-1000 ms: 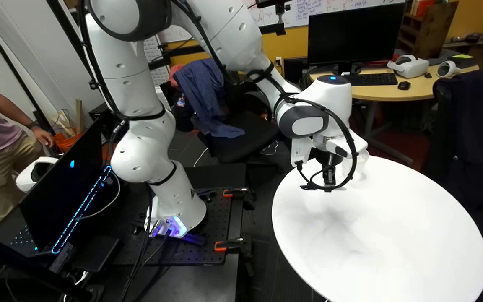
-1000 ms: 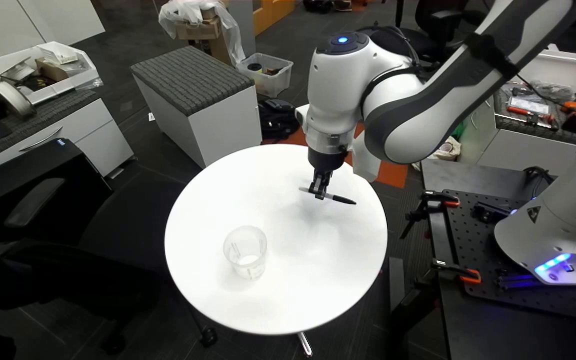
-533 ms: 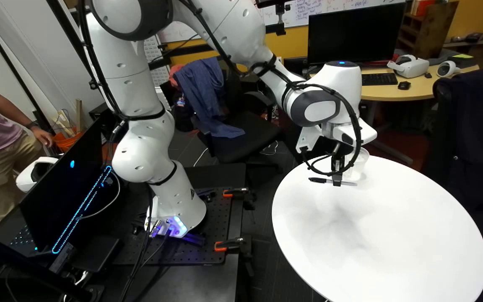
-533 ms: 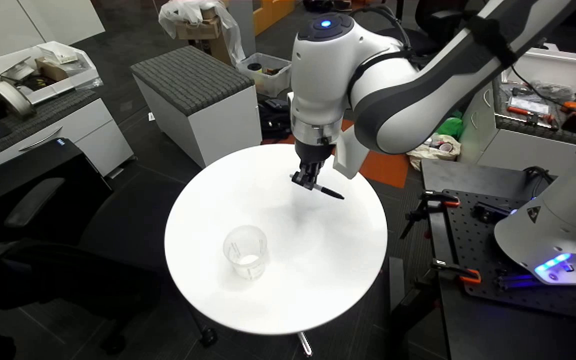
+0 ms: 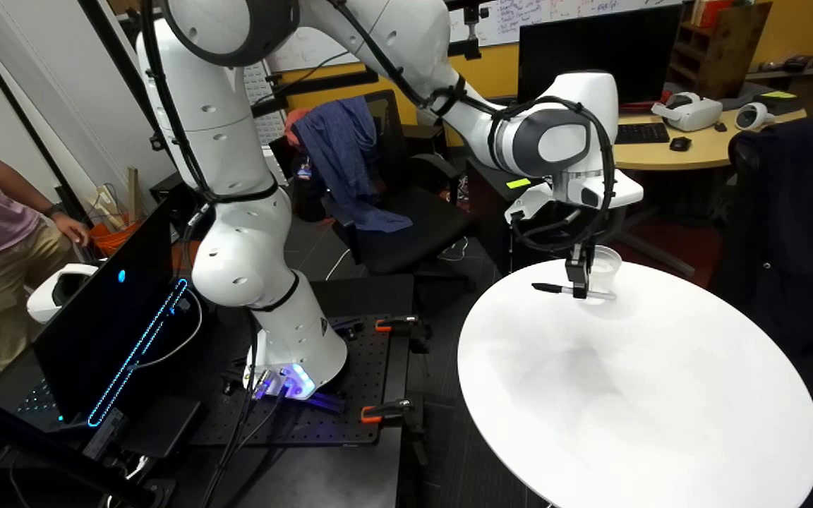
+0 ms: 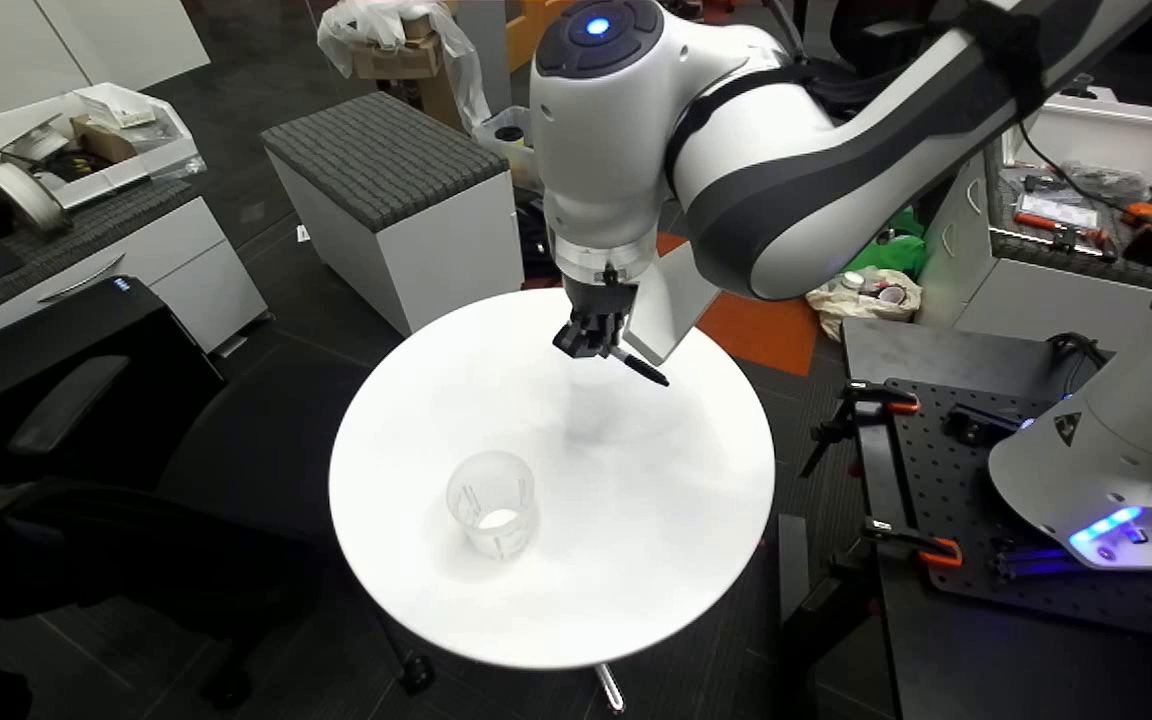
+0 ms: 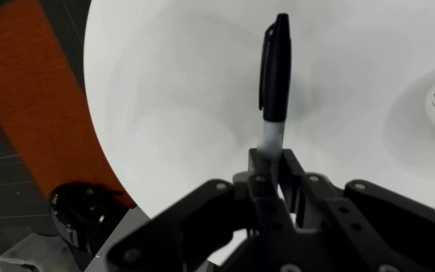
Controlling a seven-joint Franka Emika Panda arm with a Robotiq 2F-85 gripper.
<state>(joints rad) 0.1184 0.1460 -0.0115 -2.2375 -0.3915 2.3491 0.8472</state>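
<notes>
- Because the end effector [image 7: 270, 156] is pinched narrow on the pen [image 7: 276, 81], its fingers [image 7: 292, 166] on either side of the pale barrel, that grip alone seems to bear it.
- The pen runs crosswise to the downward fingers, so the black cap [image 5: 547, 288] sticks out on one side and the pale end on the other; a hold partway along probably balances the two.
- The cap faces the base [image 5: 300, 331] of the arm [image 5: 202, 123], which puts it to the left of the fingers in an exterior view.
- The pen looks raised off the worktop [image 6: 636, 530], so nothing else props it, but the white surface is washed out and the height is hard to judge.
- The cup [image 6: 489, 500] stands upright on its own bottom, mouth up, near and left of the pen in an exterior view and well apart from it; where it shows close behind the fingers, that is probably line of sight.
- Clamps [image 5: 389, 409] at the right edge of the dark worktop [image 5: 350, 473] seem to pin the plate [image 5: 350, 430] beneath the arm, presumably so that it cannot shift under load.
- Blue cloth [image 5: 343, 159] hangs over a far chair [image 5: 413, 247], as if laid aside there.
</notes>
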